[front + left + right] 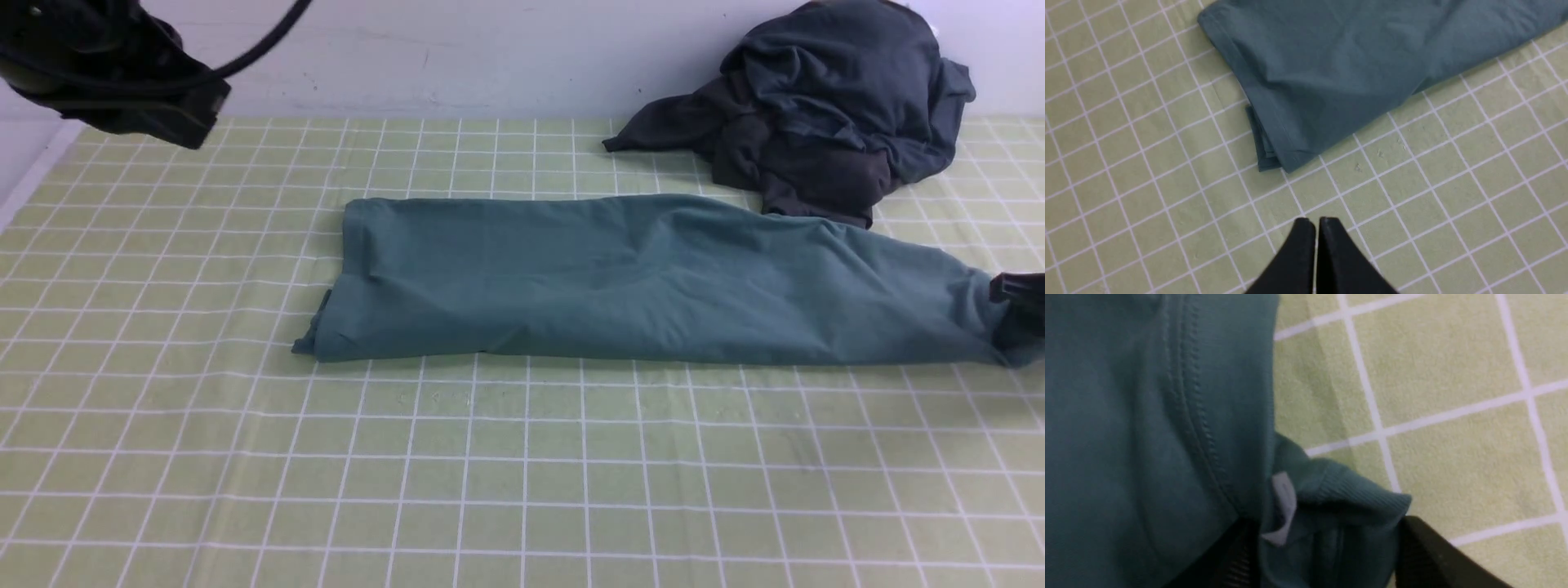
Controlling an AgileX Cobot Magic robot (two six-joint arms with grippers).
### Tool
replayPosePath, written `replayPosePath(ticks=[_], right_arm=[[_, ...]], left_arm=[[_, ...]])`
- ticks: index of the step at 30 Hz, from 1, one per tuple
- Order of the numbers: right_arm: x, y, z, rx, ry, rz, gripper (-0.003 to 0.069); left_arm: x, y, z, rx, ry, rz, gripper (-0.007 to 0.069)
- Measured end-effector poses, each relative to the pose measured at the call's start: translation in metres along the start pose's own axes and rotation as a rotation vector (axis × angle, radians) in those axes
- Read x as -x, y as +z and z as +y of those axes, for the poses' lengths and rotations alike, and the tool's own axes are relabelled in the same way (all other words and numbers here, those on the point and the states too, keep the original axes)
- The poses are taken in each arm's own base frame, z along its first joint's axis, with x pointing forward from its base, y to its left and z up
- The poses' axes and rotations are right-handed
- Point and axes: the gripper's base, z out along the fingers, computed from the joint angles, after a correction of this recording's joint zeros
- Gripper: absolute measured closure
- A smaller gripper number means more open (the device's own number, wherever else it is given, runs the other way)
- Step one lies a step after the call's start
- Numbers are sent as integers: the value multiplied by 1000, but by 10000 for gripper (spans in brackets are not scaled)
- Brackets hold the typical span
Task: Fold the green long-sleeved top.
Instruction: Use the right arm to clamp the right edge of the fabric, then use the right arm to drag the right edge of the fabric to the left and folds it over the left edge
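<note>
A green checked worktop (522,474) carries the green long-sleeved top (653,278), folded into a long band across its middle. The right hand (1327,526) stands wide at its right end, the neckband (1347,490) between its fingers (1433,555). The left hand (1316,222), pinched shut and empty, hovers off the left end. Behind lie heaped dark grey clothes (824,106).

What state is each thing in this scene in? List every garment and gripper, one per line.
green long-sleeved top, folded into a long band, lying flat.
dark grey heap, crumpled, unfolded.
left gripper, shut, empty, raised.
right gripper, open, straddling the top's neck end.
</note>
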Motion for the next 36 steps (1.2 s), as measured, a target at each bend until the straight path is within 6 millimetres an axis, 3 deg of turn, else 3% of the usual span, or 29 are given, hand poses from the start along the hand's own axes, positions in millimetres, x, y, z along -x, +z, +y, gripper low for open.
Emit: replayPosePath(ticks=[1, 2, 4, 7, 12, 13, 16, 19, 20, 23, 26, 28, 29, 30, 31, 33, 35, 36], right_arm=[[0, 0, 0, 1, -2, -1, 312], [4, -3, 1, 7, -28, -13, 431], [9, -10, 1, 2, -57, -21, 557], [17, -28, -2, -26, -97, -40, 638], [33, -87, -14, -111, -147, -121, 651], [37, -114, -17, -130, -137, -172, 651], [40, -156, -6, -97, -112, -270, 651], [37, -188, 38, 20, -165, -355, 651], [33, -195, 65, 78, -220, -375, 651], [20, -199, 138, 231, -344, -416, 651], [1, -195, 208, 377, -435, -449, 651], [-21, -186, 263, 483, -505, -471, 651], [-22, -185, 268, 491, -508, -484, 651], [-40, -174, 303, 547, -562, -500, 651], [-42, -172, 308, 553, -569, -501, 651], [-78, -140, 363, 612, -660, -503, 651], [-90, -125, 380, 625, -679, -504, 651], [-102, -108, 397, 634, -702, -486, 648]], left_arm=[[0, -2, 0, 1, 1, -4, 628], [-9, -16, -5, 8, -2, -26, 628], [-21, -23, -10, 6, -18, -22, 628], [-49, -30, -19, 1, -36, 1, 628], [-112, -30, -36, 10, -38, 75, 628], [-138, -20, -41, 15, -42, 104, 628], [-173, -2, -48, 26, -48, 107, 628], [-204, 23, -52, 47, -56, 67, 628], [-212, 30, -53, 59, -58, 38, 628], [-223, 46, -54, 91, -68, -62, 628], [-222, 51, -54, 90, -105, -135, 627], [-219, 51, -54, 84, -133, -171, 627], [-219, 51, -54, 84, -135, -174, 627], [-218, 50, -55, 75, -150, -182, 627], [-218, 50, -55, 73, -153, -183, 627], [-218, 50, -56, 64, -170, -186, 627], [-218, 50, -56, 61, -172, -185, 627], [-219, 49, -57, 61, -172, -186, 627]])
